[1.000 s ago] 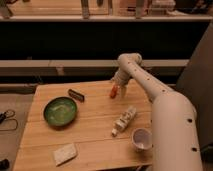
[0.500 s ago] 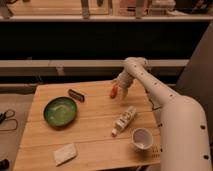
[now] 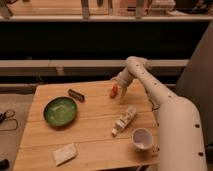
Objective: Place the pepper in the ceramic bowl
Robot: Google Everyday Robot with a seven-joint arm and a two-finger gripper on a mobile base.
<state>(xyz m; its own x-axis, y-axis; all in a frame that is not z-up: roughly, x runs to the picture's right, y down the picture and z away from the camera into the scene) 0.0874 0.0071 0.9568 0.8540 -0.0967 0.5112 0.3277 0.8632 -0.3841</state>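
the gripper (image 3: 119, 91) hangs at about 1 o'clock over the desk (image 3: 90, 131), its fingers open beside the orange-red pepper (image 3: 114, 90), which stands nearly upright on the wood. the green ceramic bowl (image 3: 48, 106) sits well apart at 9 o'clock, and a white cup (image 3: 142, 138) at 5 o'clock.

table (image 3: 95, 135) | ceramic bowl (image 3: 60, 111) | bar (image 3: 76, 95) | bottle (image 3: 124, 120) | cup (image 3: 142, 138) | sponge (image 3: 65, 153) | hand (image 3: 120, 91) over far side
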